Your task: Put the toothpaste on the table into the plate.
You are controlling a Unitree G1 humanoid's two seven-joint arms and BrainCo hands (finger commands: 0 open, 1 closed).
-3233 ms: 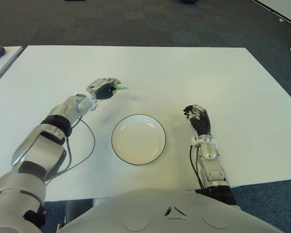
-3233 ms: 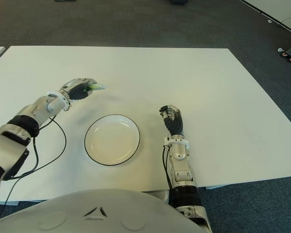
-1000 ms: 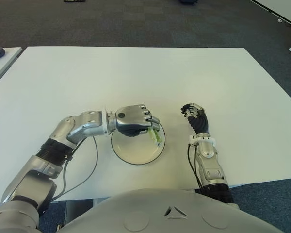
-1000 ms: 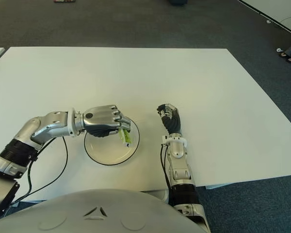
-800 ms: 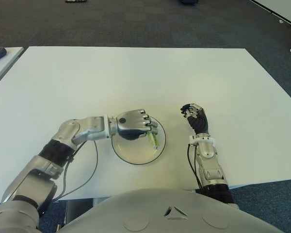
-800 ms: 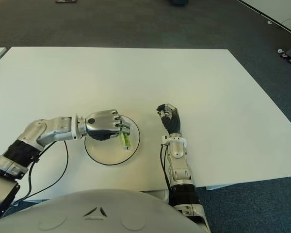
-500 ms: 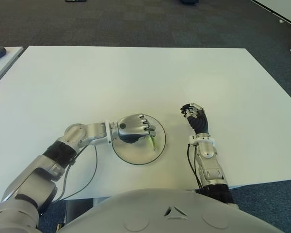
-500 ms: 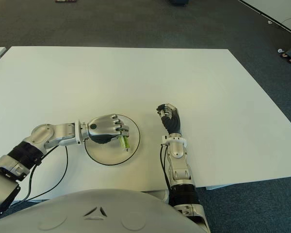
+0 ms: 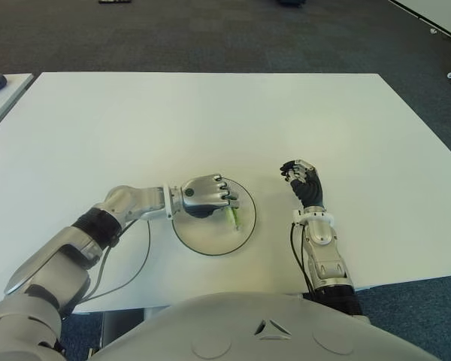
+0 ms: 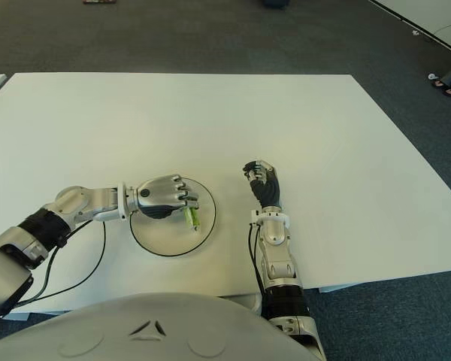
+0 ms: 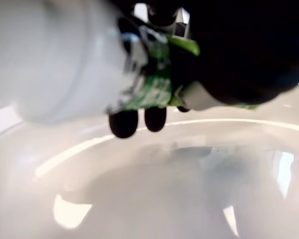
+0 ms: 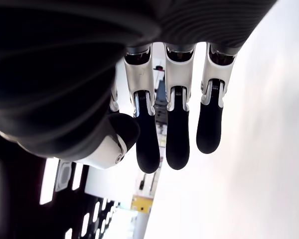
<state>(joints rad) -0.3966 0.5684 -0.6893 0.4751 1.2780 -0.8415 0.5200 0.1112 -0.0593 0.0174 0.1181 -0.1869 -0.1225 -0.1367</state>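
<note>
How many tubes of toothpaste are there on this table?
1. The toothpaste is a green tube gripped in the left hand, over the plate. The right hand shows right of the plate, holding nothing.

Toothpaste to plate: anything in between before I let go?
Nothing visible. The left hand holds the toothpaste directly over the plate, whose bare inside shows just under it in the left wrist view. The right hand shows apart, to the plate's right.

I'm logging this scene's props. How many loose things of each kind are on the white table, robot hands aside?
Toothpaste tube, gripped in the left hand over the plate: 1
Plate, white with dark rim: 1
Total: 2
</note>
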